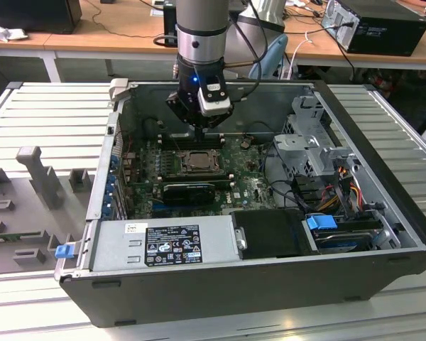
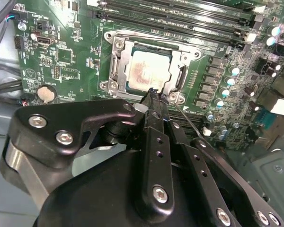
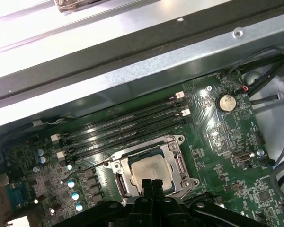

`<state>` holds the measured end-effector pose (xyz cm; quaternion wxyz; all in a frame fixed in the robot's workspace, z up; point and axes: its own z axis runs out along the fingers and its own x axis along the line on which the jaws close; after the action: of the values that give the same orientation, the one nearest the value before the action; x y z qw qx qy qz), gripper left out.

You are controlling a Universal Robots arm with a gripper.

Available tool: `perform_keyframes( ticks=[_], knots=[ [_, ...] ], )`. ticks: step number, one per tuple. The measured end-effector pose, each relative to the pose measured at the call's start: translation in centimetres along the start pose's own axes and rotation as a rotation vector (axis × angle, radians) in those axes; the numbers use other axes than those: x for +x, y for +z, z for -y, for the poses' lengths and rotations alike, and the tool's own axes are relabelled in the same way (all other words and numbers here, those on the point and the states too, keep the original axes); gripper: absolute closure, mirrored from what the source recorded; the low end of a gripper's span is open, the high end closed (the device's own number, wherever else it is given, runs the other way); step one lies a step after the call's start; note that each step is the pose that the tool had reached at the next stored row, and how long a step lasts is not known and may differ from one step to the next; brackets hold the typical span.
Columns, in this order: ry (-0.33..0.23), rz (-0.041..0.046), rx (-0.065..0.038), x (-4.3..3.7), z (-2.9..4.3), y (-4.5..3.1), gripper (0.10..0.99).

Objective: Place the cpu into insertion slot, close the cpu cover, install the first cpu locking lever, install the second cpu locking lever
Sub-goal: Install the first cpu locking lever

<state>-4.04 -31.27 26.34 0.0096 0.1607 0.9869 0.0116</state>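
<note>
End effector [image 2: 154, 93], pressed together, at the edge of the cpu cover [image 2: 117, 66]

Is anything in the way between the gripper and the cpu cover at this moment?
Nothing visible. In the second wrist view the shut gripper sits right at the edge of the cpu cover, which lies down around the cpu. A thin wire lever runs beside it, not across the path.

Wooden desk [image 1: 121, 35] behind, grey slatted table [image 1: 50, 106], black box [image 1: 383, 25]
</note>
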Motion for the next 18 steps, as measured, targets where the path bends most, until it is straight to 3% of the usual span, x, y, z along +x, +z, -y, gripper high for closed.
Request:
perform_keyframes(
  ticks=[8, 18],
  knots=[
    [-0.187, -0.0048, -0.003, 0.03, 0.01, 0.0, 0.98],
    [-0.329, -0.0086, -0.005, 0.03, 0.01, 0.0, 0.98]
  ],
)
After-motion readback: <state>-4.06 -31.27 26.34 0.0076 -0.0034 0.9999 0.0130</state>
